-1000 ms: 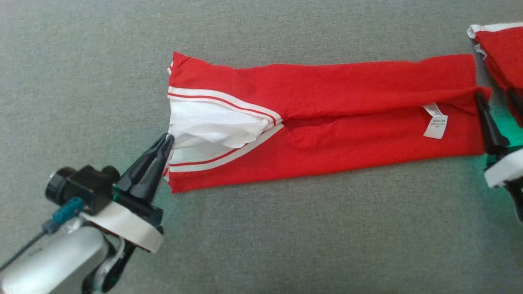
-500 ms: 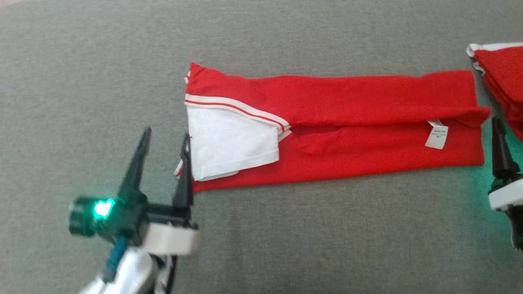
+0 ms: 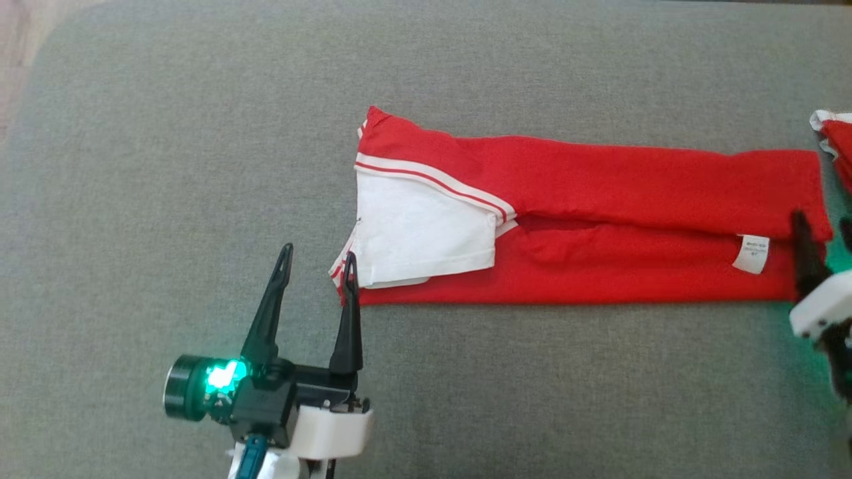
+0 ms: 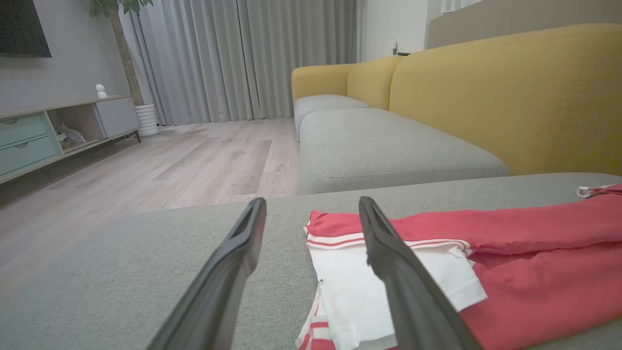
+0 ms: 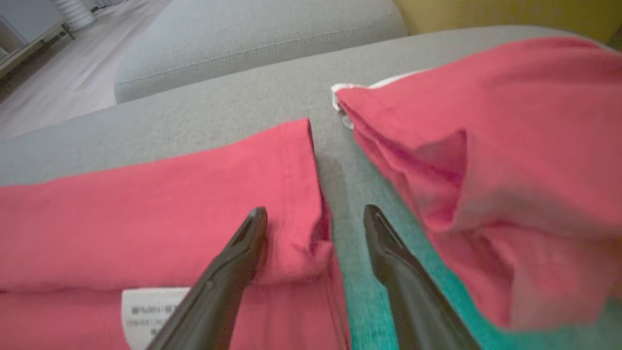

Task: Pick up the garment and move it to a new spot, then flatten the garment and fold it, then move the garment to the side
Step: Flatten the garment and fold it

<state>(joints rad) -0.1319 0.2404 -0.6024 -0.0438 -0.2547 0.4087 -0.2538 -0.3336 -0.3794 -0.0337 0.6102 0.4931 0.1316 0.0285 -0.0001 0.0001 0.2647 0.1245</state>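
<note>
The garment (image 3: 599, 226) lies stretched across the grey sofa cushion (image 3: 166, 166) as a long folded strip, its two ends meeting the two hands. The left hand (image 3: 318, 251) stands open and empty at the strip's left end, its inner finger at the lower corner, where striped trim pokes out; whether it touches the cloth cannot be told. The right hand (image 5: 316, 210) is also open and grips nothing: one finger lies over the garment's right end, the other over the bare strip of cushion between it and a second red garment (image 5: 510, 160). The garment is a matte red knit with soft lengthwise folds and a shallow seam line down the middle. A smooth white sleeve (image 3: 426, 233) edged with red and white stripes lies folded over the left part, and a small white label (image 3: 751, 254) sits near the right end, its print too small to read. The cushion is a coarse woven grey. In the head view the right hand and the second garment are cut off by the frame edge.
</note>
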